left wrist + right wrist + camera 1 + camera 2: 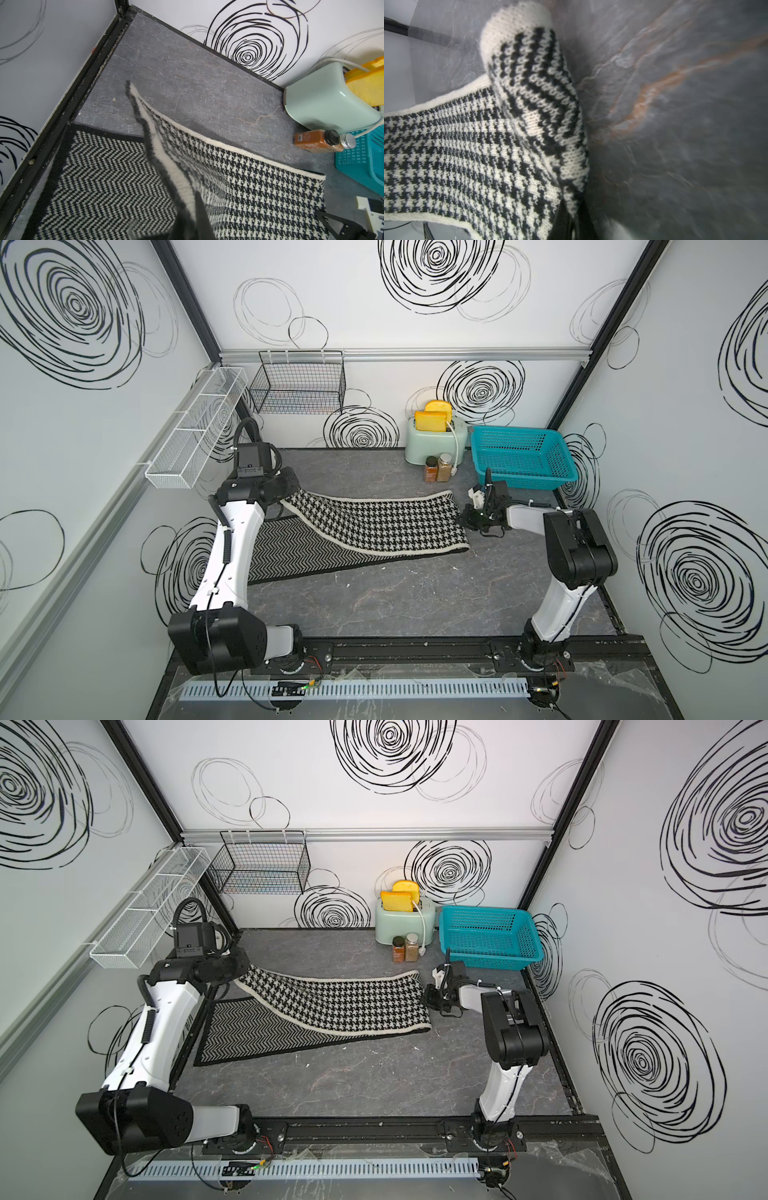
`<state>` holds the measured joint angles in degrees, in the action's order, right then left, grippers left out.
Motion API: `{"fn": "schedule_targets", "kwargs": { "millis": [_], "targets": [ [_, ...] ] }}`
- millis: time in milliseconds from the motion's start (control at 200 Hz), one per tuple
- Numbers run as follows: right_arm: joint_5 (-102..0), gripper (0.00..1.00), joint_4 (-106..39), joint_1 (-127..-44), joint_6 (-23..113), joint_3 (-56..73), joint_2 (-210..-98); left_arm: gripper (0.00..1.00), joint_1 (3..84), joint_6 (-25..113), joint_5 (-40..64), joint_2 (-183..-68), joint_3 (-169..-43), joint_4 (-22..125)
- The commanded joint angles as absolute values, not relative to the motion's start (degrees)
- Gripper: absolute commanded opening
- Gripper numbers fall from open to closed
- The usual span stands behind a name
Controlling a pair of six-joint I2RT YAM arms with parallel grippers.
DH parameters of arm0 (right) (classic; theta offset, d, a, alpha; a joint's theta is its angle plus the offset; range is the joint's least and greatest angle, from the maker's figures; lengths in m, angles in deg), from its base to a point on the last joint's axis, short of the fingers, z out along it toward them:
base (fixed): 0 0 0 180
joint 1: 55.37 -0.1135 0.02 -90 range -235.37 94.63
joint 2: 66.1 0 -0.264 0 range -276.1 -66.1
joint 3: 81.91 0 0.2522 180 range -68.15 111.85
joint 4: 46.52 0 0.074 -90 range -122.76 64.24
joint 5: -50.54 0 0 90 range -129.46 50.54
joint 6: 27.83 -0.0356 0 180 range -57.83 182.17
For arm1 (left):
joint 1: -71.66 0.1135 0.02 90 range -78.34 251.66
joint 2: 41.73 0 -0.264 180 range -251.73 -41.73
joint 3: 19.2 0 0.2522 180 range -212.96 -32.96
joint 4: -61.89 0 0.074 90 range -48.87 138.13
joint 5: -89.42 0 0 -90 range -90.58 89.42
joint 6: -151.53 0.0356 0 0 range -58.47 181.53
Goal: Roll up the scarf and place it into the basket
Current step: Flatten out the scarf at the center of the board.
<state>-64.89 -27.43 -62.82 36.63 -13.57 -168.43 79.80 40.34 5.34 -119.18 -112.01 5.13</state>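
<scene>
Right gripper [468, 521] pinches the scarf [365, 522] end, left gripper [289, 488] pinches its raised fold — we should roll with even tension, edges aligned.

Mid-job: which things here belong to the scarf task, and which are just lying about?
Job: scarf, gripped by left gripper and right gripper; teal basket.
Lying about: toaster with toast, two spice jars, black wire basket, white mesh rack.

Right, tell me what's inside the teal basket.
Nothing shows inside the basket: only its bare lattice bottom, in both top views. The strip just behind its near wall is hidden by the rim. The scarf lies outside it.
</scene>
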Motion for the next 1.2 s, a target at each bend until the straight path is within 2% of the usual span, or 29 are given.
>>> {"fn": "schedule_targets", "kwargs": {
  "millis": [0, 145, 345, 535, 600, 680, 940, 1080, 1195],
  "targets": [
    [-57.94, 0.0, -22.49, -58.03, 36.1, -16.12, -159.28, 0.0, 78.4, 39.38, 7.13, -118.13, -110.99, 7.86],
    [-53.71, 0.0, -15.47, -51.32, 38.62, -16.44, -152.45, 0.0, 75.12, 38.99, 9.15, -118.24, -109.02, 9.08],
    [-50.98, 0.0, -11.97, -48.28, 40.66, -15.96, -150.28, 0.0, 71.9, 39.29, 9.05, -117.43, -107.41, 9.01],
    [-49.22, 0.24, -12.16, -46.95, 41.76, -17.52, -150.12, 0.0, 70.34, 39.44, 10.2, -113.37, -99.4, 11.76],
    [-48.81, 0.29, -12.12, -46.69, 42.06, -17.33, -150.69, 0.0, 70.43, 39.88, 10.64, -112.68, -96.43, 13.5],
    [-48.6, 0.3, -11.85, -46.65, 42.4, -16.49, -151.39, 0.0, 70.94, 41.0, 11.48, -112.57, -94.23, 15.82],
    [-48.12, 0.3, -11.31, -50.49, 42.43, -16.47, -150.07, 0.0, 72.84, 43.68, 16.47, -114.94, -92.23, 20.97],
    [-53.63, 0.31, -16.92, -56.58, 42.16, -17.86, -149.37, 0.0, 72.73, 45.44, 18.32, -116.46, -95.66, 21.41],
    [-56.34, 0.32, -20.21, -58.92, 40.62, -18.41, -153.5, 0.0, 71.28, 46.43, 21.2, -117.66, -100.41, 23.06]
  ]
}}
